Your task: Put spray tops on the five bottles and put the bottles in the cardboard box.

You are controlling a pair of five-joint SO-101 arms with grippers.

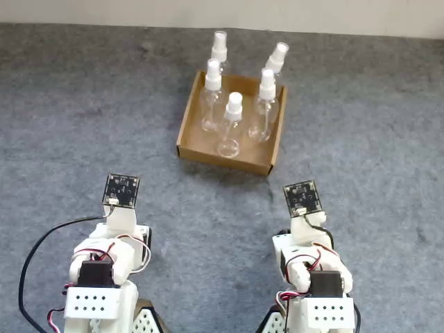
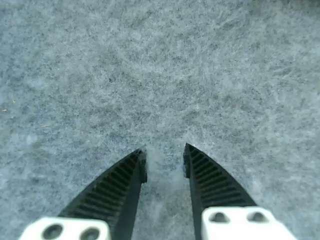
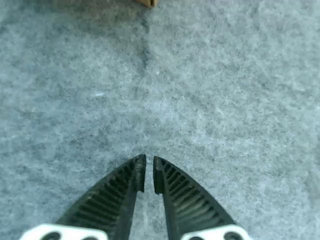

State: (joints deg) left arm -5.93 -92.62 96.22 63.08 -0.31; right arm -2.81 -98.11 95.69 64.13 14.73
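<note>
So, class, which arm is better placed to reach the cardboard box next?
Right: the cardboard box lies nearer the right tool, whose wrist view catches its corner; the left tool faces carpet.

Grey felt-like table cover — pale wall strip along far edge.

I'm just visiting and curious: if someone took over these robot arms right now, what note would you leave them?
Left gripper: open, empty, above the grey mat.
Right gripper: shut, empty, above the mat.
Five bottles: all wear spray tops and appear to stand in the cardboard box.
Done: capping, and seemingly boxing.
Left: confirm that the two rear bottles really sit inside.
</note>
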